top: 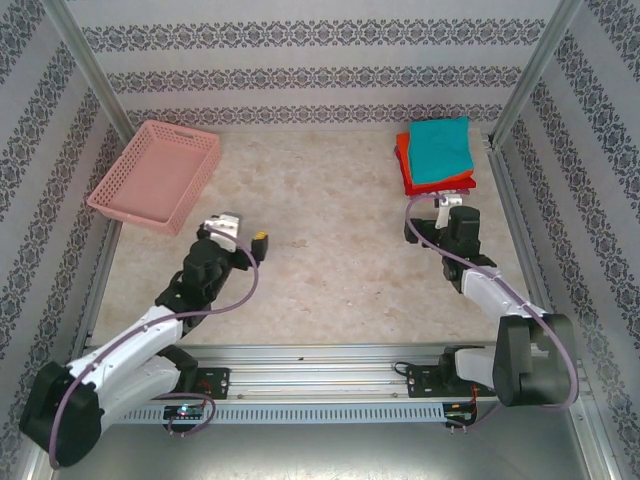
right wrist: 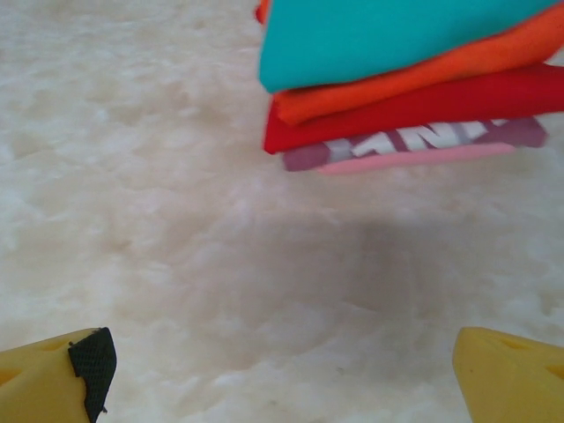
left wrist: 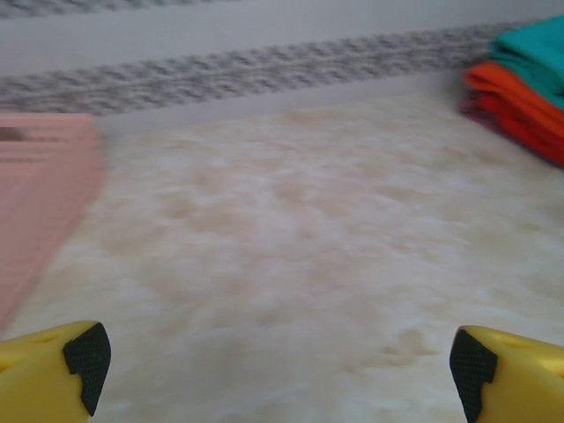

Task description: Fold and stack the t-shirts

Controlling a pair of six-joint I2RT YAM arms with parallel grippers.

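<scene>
A folded stack of t-shirts [top: 438,155] lies at the back right of the table, the teal one [right wrist: 379,35] on top. Under it come an orange-red one [right wrist: 423,75], a red one [right wrist: 414,110] and a white-pink printed one [right wrist: 414,145] at the bottom. My right gripper [top: 448,202] hovers just in front of the stack's near edge, open and empty; in its wrist view the yellow fingers of the gripper [right wrist: 282,370] stand wide apart over bare table. My left gripper [top: 243,231] is open and empty over the table's left middle, far from the stack [left wrist: 524,88].
A pink lattice basket [top: 155,175] sits at the back left, turned at an angle, and its side [left wrist: 40,194] shows left of my left gripper [left wrist: 282,370]. Patterned walls and metal posts close in the table on three sides.
</scene>
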